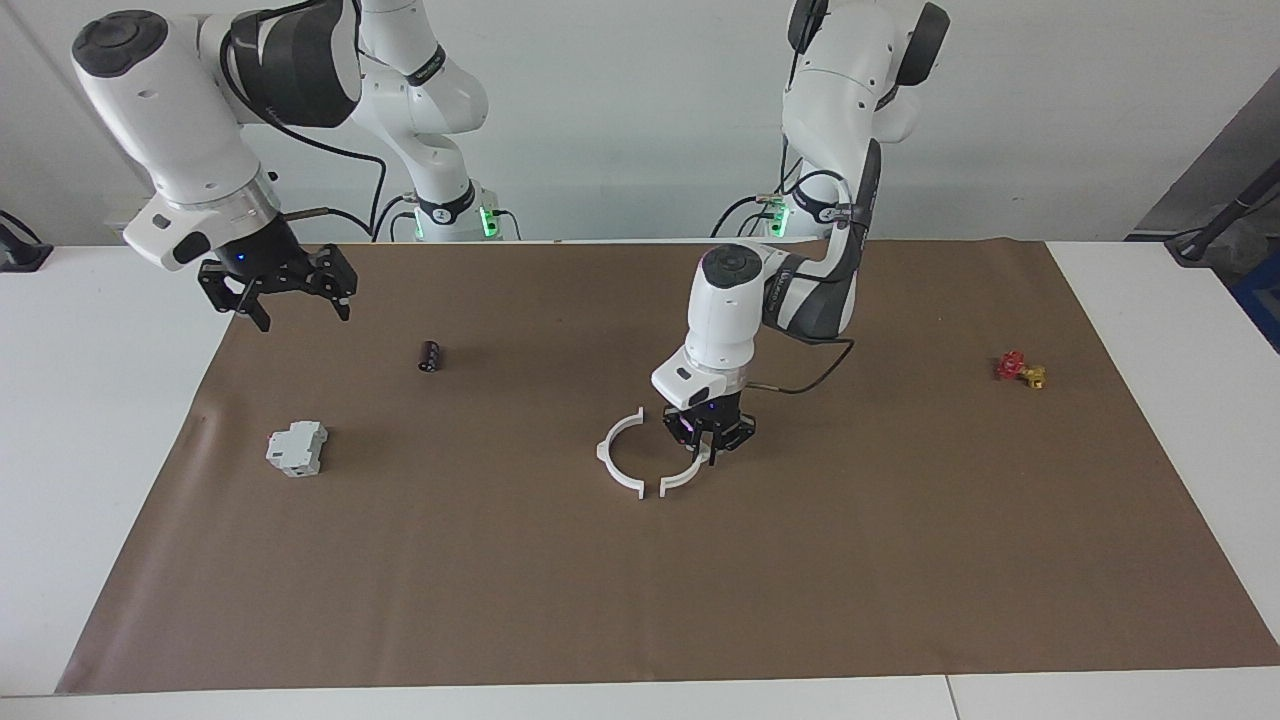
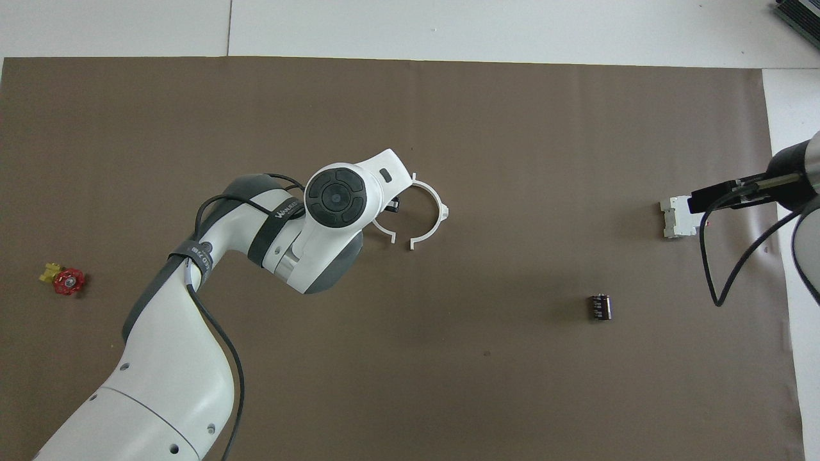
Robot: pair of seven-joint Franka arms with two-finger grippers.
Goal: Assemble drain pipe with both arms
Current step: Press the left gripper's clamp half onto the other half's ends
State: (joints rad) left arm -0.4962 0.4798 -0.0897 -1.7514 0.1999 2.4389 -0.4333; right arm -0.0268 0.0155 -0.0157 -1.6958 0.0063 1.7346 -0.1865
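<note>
Your left end effector (image 1: pixel 708 440) is down on the tabletop's brown mat (image 1: pixel 640 600), fingers clamped on one white half-ring (image 1: pixel 690 470). The other half-ring (image 1: pixel 622 455) lies just beside it, ends nearly meeting. Your right end effector (image 1: pixel 285 290) waits raised, fingers apart, over the mat's edge near the grey block (image 1: pixel 297 447).

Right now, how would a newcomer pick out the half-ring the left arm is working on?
Start at the brown mat and find the broken white ring near its middle. The left pincer is down at the half-ring on the left arm's side. Its twin lies bare, no pincer on it.
</note>
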